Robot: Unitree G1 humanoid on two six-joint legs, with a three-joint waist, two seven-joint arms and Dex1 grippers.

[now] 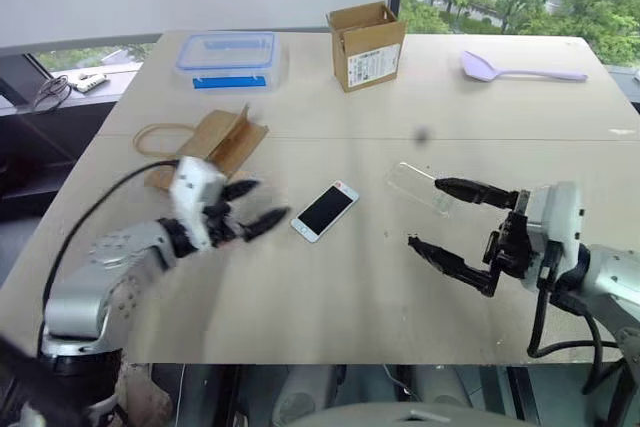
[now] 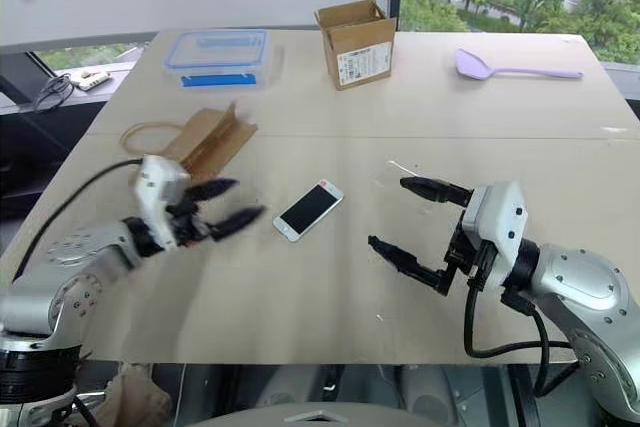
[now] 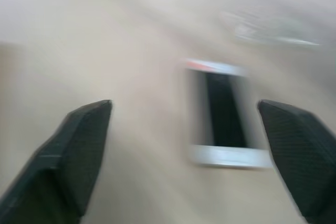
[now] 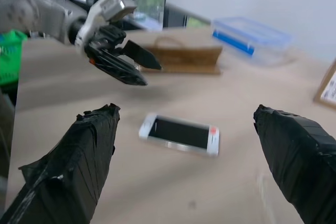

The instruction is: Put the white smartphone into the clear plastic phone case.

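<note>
none of the insertion is done by my read: slim white smartphone with black screen [image 1: 324, 211] lies bare at frame centre, thin clear plastic phone case [image 1: 420, 187] lies empty to its right. left gripper [image 1: 252, 209] and right gripper [image 1: 446, 217] both gape wide, holding nothing.

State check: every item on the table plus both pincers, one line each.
Phone: flat on table, screen up, not held.
Case: on table beside the right pincer, empty.
Left pincer: open, empty, just short of the phone.
Right pincer: open, empty.
Food box: lid on.
Carton: upright, flaps open.
Paper bag: lying flat.
Spoon: lying on the table.
</note>
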